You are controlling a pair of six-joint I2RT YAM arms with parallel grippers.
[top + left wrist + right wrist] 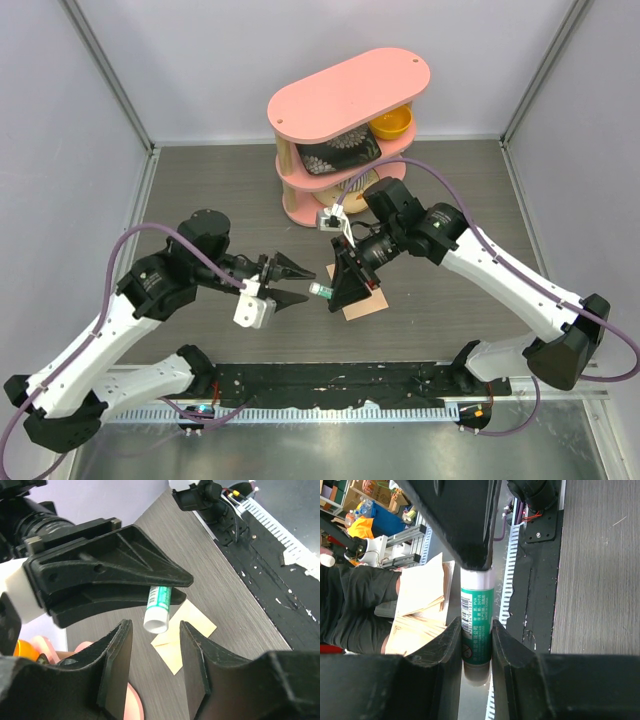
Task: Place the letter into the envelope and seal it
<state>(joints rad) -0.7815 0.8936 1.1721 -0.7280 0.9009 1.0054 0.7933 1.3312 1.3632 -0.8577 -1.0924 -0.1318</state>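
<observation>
The right tool (476, 625) pinches a green-and-white glue stick (476, 600) above the bench (450, 190). The left tool (156, 627) is spread, its fingertips either side of the stick's white end. Below, the peach envelope lies flat near mid-bench.

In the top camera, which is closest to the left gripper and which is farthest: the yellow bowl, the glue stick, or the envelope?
From the left gripper:
1. Glue stick, right at its fingertips.
2. Envelope, lying just beyond, to the right.
3. Yellow bowl, far back on the pink shelf.
</observation>
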